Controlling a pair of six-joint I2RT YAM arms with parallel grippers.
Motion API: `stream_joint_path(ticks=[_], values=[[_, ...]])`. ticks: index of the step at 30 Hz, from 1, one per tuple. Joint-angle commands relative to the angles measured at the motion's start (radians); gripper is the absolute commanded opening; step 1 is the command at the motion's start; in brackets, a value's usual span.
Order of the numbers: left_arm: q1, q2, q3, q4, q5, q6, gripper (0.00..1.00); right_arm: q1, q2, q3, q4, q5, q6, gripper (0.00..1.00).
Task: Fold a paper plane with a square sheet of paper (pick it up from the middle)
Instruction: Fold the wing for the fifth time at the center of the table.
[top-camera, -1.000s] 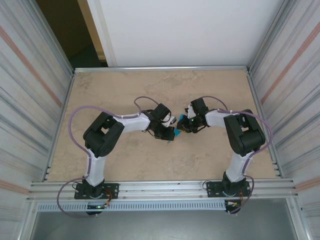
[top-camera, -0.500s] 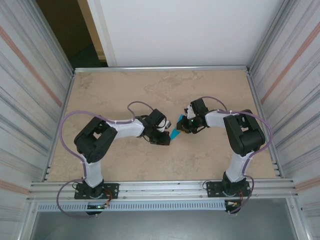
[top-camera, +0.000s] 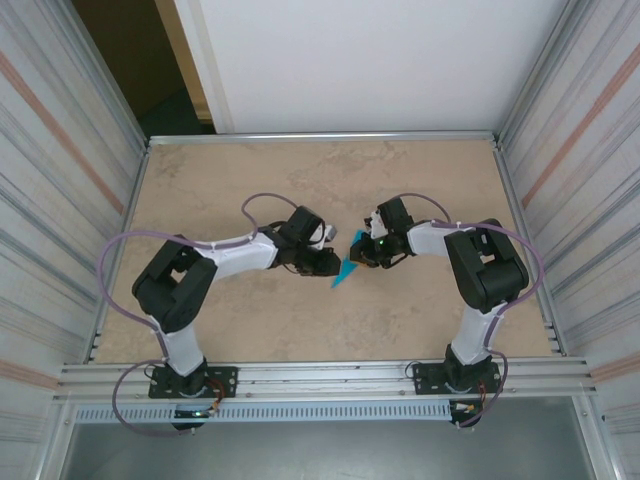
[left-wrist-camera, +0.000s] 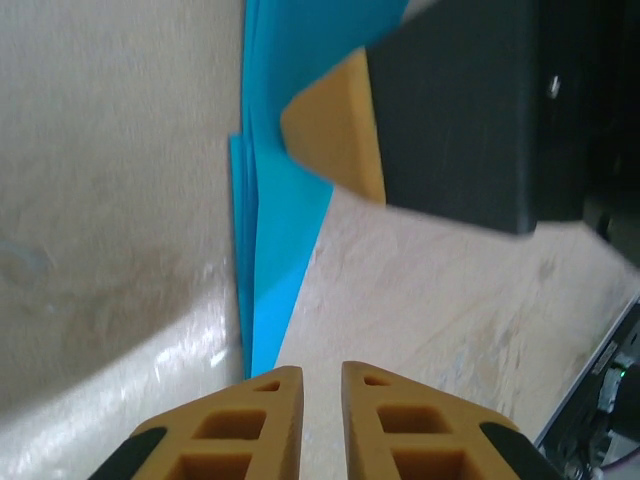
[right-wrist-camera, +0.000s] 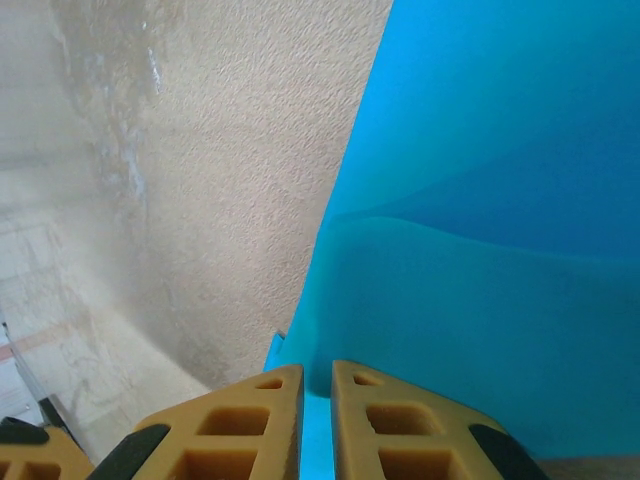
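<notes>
- Found right gripper (right-wrist-camera: 317, 372) clamped on the folded paper (top-camera: 345, 270), mid worktop (top-camera: 430, 180)
- Found left gripper (left-wrist-camera: 321, 378) empty, jaws barely parted, just short of paper's pointed tip
- Noted paper between the two grippers

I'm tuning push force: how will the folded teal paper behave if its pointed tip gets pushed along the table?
The folded paper looks thin and light, so it would probably buckle rather than resist. Its overlapping layers may stiffen it lengthwise. With the right gripper pinching its wide end, the tip would likely bend, not slide.
</notes>
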Motion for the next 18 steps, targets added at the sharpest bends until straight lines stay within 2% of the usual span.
stream_joint_path(ticks=[1,4,10,18], values=[[0.000,0.073,0.066,0.029,0.035,-0.013,0.16,0.007,0.035,0.004,-0.028,0.014,0.001,0.16],[0.002,0.117,0.102,0.005,0.026,-0.002,0.13,0.006,0.034,0.004,-0.017,0.009,0.011,0.16],[0.002,0.173,0.127,-0.004,0.083,0.002,0.10,0.005,0.034,0.010,-0.012,0.003,0.018,0.16],[0.006,0.194,0.107,-0.111,0.007,0.032,0.06,-0.035,-0.037,0.036,-0.039,0.013,0.019,0.18]])
